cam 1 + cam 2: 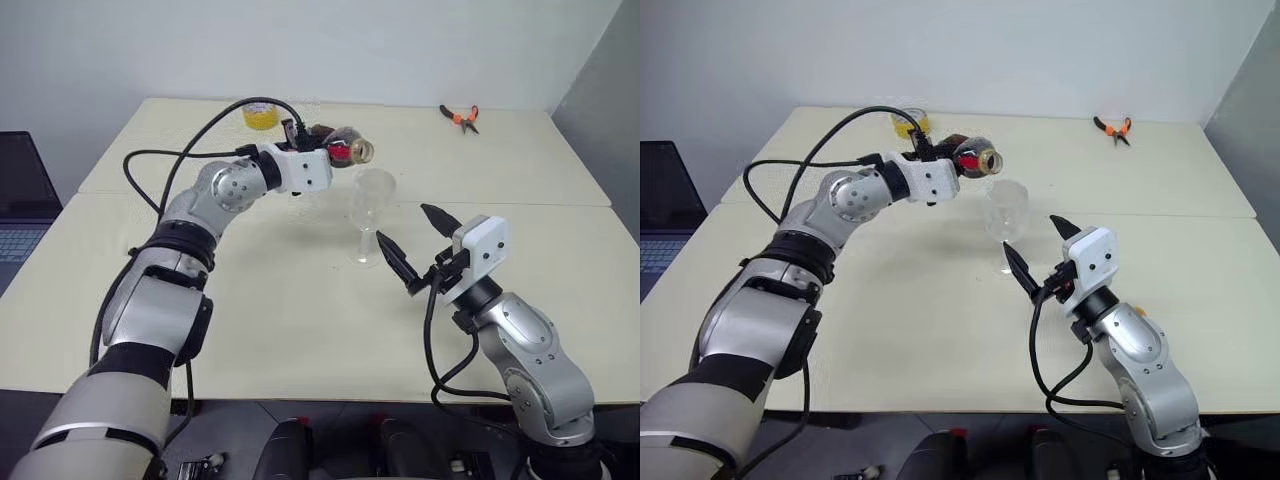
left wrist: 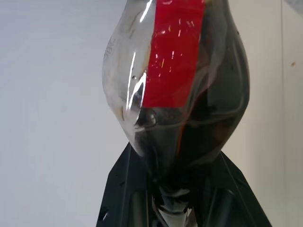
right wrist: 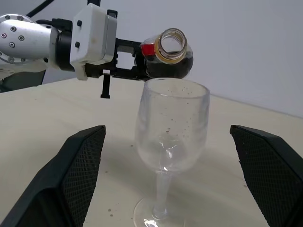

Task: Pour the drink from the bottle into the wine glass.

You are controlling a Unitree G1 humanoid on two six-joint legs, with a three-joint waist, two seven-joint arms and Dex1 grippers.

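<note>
My left gripper (image 1: 318, 143) is shut on the bottle (image 1: 345, 147), a small clear one with a red band. The bottle lies tipped on its side, and its uncapped mouth (image 3: 171, 45) stands just over the rim of the wine glass (image 1: 370, 205). The dark drink (image 2: 213, 109) is still inside the bottle. The wine glass stands upright on the table (image 1: 250, 300), and its bowl (image 3: 171, 123) looks clear with no liquid in it. My right gripper (image 1: 400, 221) is open just in front of the glass, and both of its black fingers (image 3: 71, 175) are still short of the stem.
A yellow tape roll (image 1: 260, 113) sits at the back behind the left arm. Orange-handled pliers (image 1: 460, 116) lie at the far right. A laptop (image 1: 20, 200) stands off the table's left side. The left arm's black cable loops above the tabletop.
</note>
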